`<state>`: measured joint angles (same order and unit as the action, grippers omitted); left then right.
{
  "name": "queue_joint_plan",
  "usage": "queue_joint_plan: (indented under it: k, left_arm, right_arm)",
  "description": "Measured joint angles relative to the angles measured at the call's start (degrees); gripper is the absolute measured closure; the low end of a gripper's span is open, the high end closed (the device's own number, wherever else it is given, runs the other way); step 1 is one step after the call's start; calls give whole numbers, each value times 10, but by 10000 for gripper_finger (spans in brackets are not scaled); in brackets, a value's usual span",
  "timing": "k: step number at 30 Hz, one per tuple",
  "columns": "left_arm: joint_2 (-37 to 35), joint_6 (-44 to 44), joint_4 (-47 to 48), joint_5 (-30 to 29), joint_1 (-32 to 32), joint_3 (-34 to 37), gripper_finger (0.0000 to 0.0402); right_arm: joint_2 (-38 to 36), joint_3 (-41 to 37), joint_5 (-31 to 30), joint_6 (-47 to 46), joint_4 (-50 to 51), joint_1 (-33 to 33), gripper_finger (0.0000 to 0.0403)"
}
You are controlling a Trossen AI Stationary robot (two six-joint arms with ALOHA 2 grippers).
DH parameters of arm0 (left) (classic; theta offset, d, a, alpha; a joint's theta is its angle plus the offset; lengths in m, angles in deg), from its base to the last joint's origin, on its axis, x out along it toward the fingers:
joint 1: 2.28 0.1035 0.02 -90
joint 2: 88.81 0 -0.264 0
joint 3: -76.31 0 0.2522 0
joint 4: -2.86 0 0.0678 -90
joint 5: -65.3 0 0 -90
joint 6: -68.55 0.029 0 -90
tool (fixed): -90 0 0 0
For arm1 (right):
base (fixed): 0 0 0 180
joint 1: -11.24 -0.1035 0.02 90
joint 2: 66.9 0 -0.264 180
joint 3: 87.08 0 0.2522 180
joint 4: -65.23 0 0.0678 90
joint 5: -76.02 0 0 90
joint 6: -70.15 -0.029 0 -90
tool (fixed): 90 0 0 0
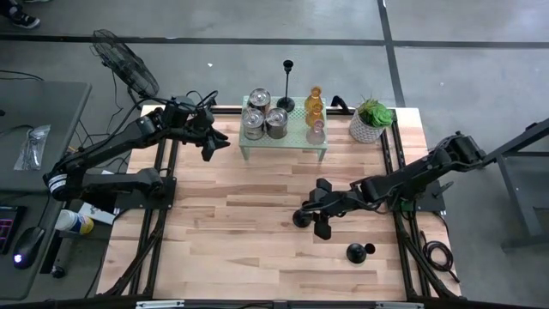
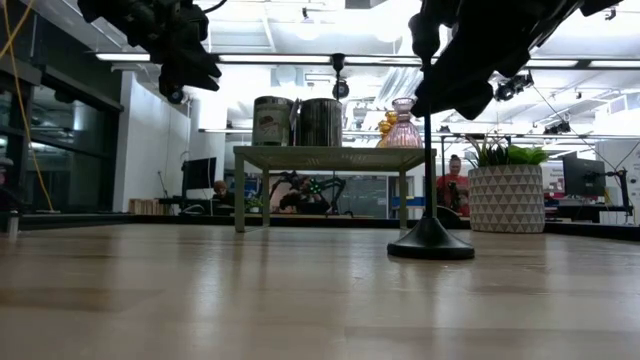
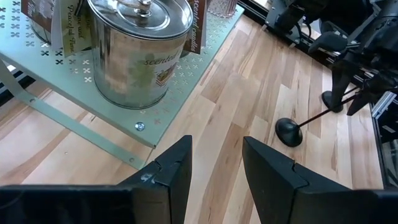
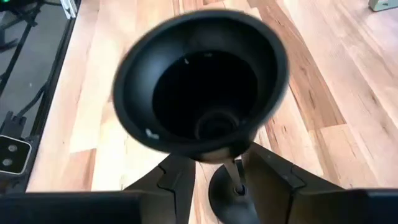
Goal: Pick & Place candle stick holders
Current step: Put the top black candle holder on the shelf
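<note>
Two grippers: both in view
Right gripper (image 1: 322,225): fingers closing round slim stem of black candle stick holder (image 2: 431,240), grip not certain; holder upright on counter (image 1: 240,223)
Left gripper (image 1: 212,148): narrow gap, empty, beside rack (image 1: 283,142)

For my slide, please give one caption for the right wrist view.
Right gripper closing around the thin stem of a black candle stick holder, cup facing the camera.

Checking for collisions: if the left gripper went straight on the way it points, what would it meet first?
Probably the wooden table, just past the green rack's corner. The left gripper is open and empty; the silver tin sits to one side. Depth is unclear.
</note>
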<state>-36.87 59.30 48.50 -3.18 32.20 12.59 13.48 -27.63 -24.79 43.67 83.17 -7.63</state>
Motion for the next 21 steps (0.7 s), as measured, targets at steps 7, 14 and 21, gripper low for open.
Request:
queue_joint_plan:
  k: [7,14,21]
  left_arm:
    - [0,-3,0,0,0,0,263]
    - [0,-15,0,0,0,0,263]
    - [0,-16,0,-2,0,0,263]
  right_arm:
    - [-1,0,0,14,-3,0,301]
    - [-9,0,0,32,3,0,329]
    - [-33,0,-10,43,27,0,355]
